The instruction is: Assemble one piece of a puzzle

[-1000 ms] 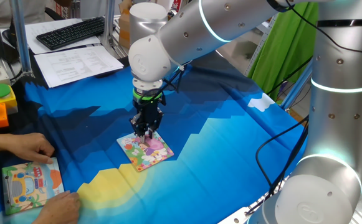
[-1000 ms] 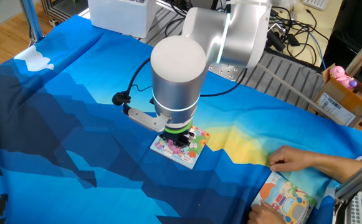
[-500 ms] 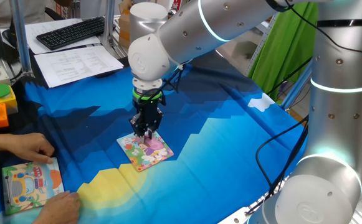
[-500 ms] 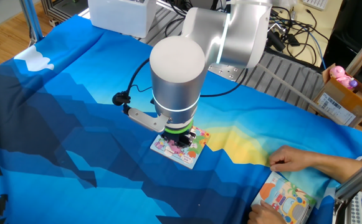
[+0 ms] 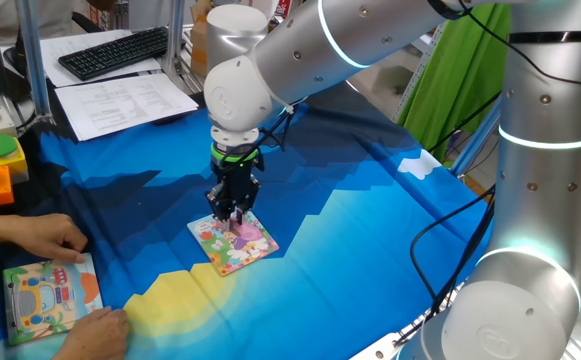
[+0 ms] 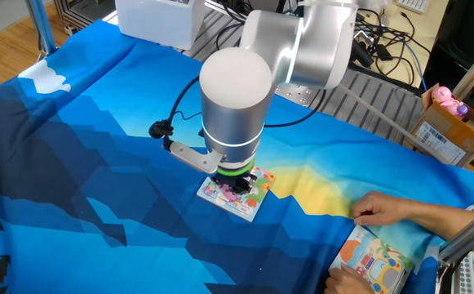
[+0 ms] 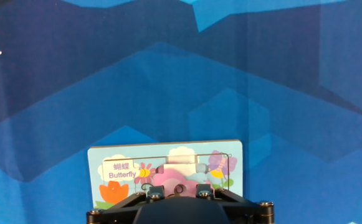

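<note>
the big silver arm [image 5: 370, 40] reaches in from the right of one fixed view, elbow high, forearm sloping down to a wrist that turns nearly straight down over the middle of the bench [image 5: 370, 250], which is draped in a blue cloth with a yellow patch. from the other fixed view the round wrist housing [image 6: 235, 98] sits right on top of the action and hides most of it. the hand [image 5: 232, 213] points steeply down, its dark fingers low over the far part of the puzzle [image 5: 234, 242], seemingly touching it. the fingers stand close together; whether they pinch anything i cannot tell. the puzzle lies flat on the cloth, and the hand view shows its "butterfly" label and flowers just ahead of the hand's body. a pink piece is visible between the fingers. at the near left a person's hands [image 5: 30, 237] rest by a second board [image 5: 50, 298] with a light blue border.
</note>
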`<action>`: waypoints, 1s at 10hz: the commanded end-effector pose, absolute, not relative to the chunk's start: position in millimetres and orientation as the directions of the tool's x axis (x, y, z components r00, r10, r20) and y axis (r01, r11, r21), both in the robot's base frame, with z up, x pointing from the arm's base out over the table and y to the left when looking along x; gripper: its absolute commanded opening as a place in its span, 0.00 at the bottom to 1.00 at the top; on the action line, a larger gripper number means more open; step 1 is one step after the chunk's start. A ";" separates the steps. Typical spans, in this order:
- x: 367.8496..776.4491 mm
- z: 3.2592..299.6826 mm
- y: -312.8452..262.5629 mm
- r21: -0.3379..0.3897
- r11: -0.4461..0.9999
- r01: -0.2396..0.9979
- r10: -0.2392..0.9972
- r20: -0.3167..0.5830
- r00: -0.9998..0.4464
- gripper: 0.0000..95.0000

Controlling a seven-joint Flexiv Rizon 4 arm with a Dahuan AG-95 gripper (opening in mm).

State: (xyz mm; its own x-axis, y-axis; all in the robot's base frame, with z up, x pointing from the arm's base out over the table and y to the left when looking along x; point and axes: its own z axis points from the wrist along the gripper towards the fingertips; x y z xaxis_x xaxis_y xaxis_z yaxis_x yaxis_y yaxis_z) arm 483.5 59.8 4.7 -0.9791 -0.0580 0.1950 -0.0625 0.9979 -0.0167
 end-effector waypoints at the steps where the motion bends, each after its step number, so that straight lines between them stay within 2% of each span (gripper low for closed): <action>1: 483.9 2.7 59.4 -0.010 0.998 -0.057 -0.054 0.199 -0.978 0.00; 10: 483.9 2.7 59.4 0.002 0.999 -0.036 -0.036 0.208 -0.977 0.00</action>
State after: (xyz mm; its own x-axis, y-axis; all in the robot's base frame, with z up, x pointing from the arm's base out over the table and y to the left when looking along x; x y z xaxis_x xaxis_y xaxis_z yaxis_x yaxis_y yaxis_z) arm 482.1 58.5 4.6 -0.9772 -0.0372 0.2088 -0.0368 0.9993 0.0060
